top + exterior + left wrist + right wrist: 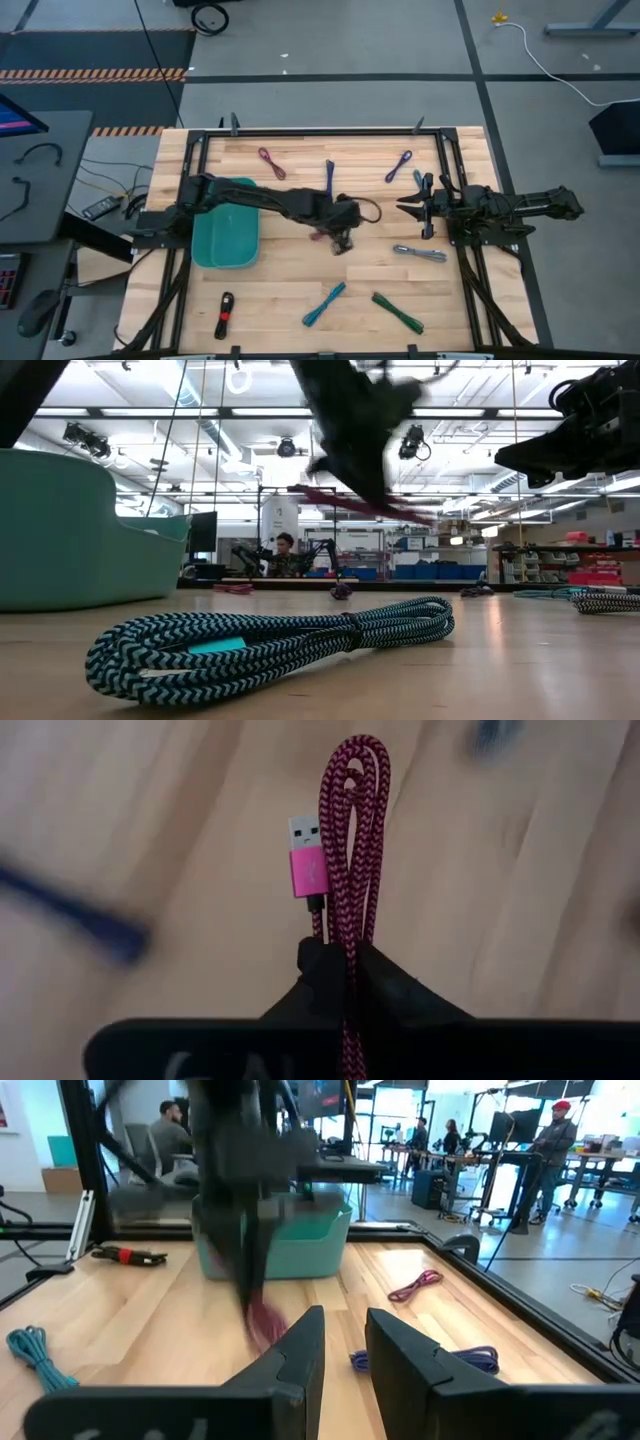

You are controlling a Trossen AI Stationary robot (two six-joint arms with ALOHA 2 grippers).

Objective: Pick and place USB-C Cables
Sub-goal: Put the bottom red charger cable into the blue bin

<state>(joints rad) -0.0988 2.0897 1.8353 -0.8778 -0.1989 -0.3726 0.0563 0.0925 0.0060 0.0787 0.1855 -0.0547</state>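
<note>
The table (300, 275) is lying mostly bare around its middle, the teal tray (226, 240) sitting near its left edge. The left gripper (340, 238) is pinching the magenta cable (352, 840) above mid-table; the right gripper (410, 207) is waiting narrowly parted beside the right rail.

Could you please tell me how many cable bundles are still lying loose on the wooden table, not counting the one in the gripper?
8: purple cable, dark blue cable, violet cable and another teal cable along the far side; grey cable by the right arm; red-black cable, teal cable and green cable along the near edge. The arms may hide others.
</note>
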